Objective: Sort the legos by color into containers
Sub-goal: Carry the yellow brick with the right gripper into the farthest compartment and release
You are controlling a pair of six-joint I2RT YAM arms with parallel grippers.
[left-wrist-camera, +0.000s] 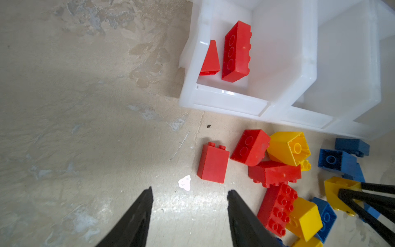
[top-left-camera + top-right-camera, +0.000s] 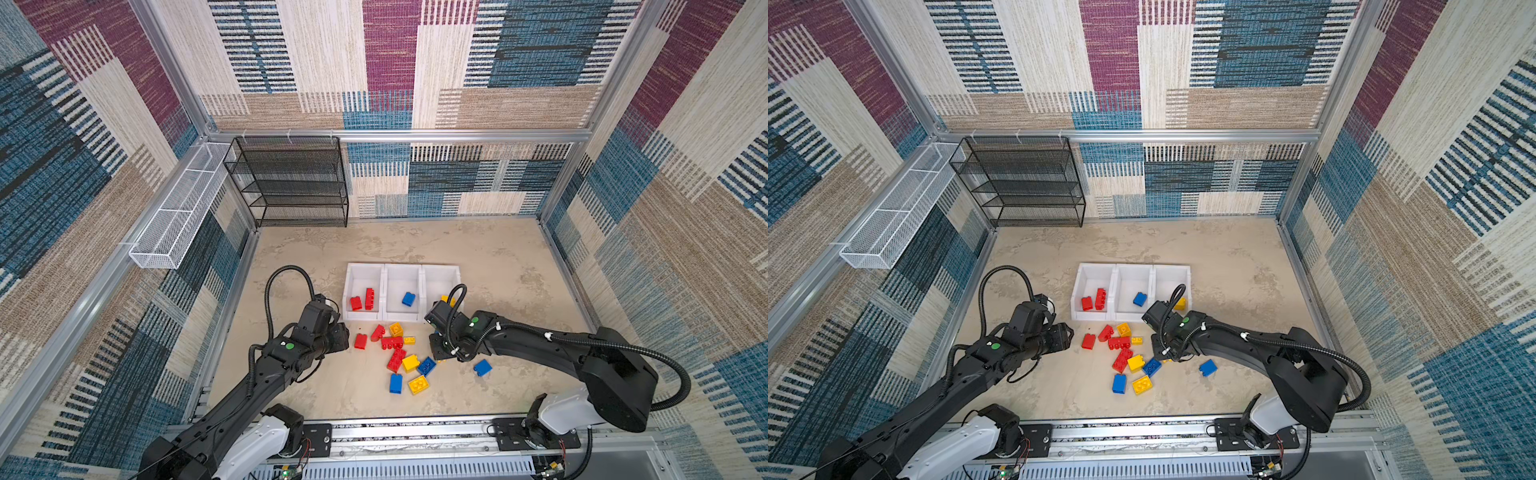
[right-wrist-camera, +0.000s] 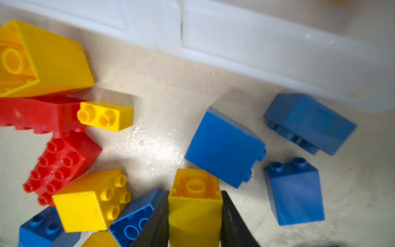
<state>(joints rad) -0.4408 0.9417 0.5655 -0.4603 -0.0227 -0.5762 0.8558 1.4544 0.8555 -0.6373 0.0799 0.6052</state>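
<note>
Right now the right gripper (image 3: 195, 193) is clenched on a yellow brick (image 3: 195, 216), its black fingers pressed flat against opposite sides and the brick's hollow underside showing; whether it touches the table (image 2: 498, 257) I cannot tell. It sits among the loose legos (image 2: 401, 353) scattered just in front of the containers (image 2: 384, 291). The left gripper (image 1: 190, 191) hangs released, jaws apart over bare table near a red brick (image 1: 213, 163), holding nothing. In both top views the left bin holds two red bricks (image 2: 362, 300), the middle bin a blue brick (image 2: 408, 299), and the right bin a yellow piece (image 2: 444, 298) partly hidden by the right arm
</note>
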